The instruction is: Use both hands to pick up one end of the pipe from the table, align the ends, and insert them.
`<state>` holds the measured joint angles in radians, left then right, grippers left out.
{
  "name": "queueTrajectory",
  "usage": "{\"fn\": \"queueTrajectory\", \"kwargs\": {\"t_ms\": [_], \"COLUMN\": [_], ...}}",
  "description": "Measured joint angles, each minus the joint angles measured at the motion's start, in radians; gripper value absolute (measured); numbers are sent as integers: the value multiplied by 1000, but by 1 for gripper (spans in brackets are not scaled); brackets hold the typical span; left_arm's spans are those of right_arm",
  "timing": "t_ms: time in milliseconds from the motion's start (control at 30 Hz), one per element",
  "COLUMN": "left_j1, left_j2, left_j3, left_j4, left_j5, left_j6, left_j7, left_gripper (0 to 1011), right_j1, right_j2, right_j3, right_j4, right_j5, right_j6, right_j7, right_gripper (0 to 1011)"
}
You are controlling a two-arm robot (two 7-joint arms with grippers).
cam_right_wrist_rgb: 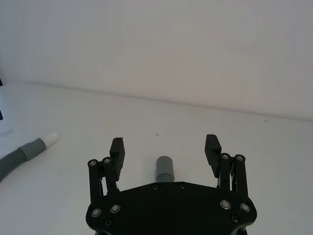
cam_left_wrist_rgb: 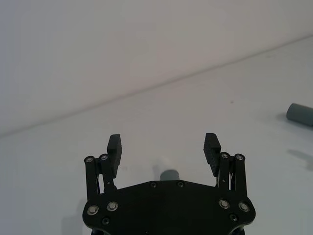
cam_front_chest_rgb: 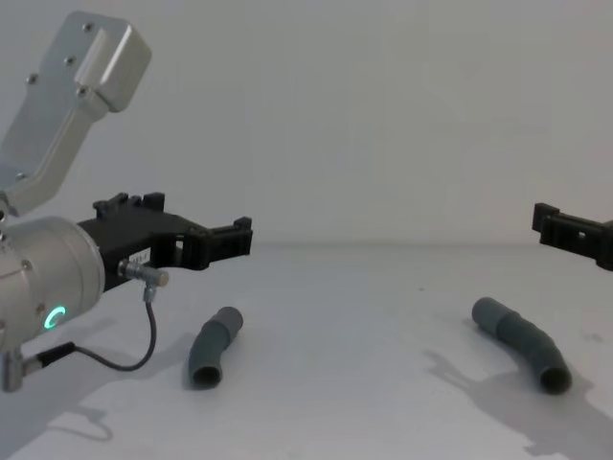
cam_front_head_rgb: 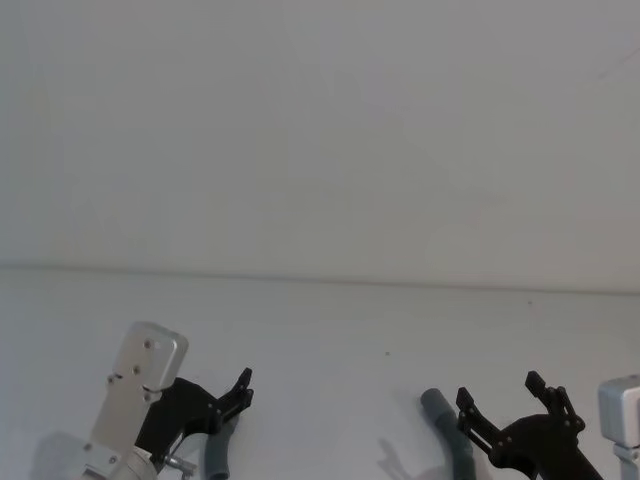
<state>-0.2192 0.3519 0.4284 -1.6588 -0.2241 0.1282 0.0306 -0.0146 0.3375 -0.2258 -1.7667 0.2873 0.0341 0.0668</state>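
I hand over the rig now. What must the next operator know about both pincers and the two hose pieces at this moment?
Left pincer: open, hovering over the left hose piece, no contact.
Right pincer: open, hovering over the right hose piece, no contact.
Both pieces lie on the table, well apart.
Done: each pincer is above its piece.
Left: lower, grip and lift both pieces, align the white tip with the grey cuff, insert.
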Motion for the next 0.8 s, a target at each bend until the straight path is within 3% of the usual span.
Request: {"fn": "queueTrajectory", "kwargs": {"t_ms": [367, 800], "left_j1": [4, -29], "left_j2": [-20, -28], "left_j3": [-24, -54], "left_j4": [-44, -82], "left_j5": [-39, -103], "left_j6": [183, 459], "left_j7": [23, 11], "left_gripper": [1001, 1001], "right_j1": [0, 0], "right_j2": [0, 0], "right_j3": [0, 0], "right_j4": [0, 0], "right_j5": [0, 0], "right_j6": [0, 0], "right_j7": [0, 0], "right_gripper": [1000, 1000]}}
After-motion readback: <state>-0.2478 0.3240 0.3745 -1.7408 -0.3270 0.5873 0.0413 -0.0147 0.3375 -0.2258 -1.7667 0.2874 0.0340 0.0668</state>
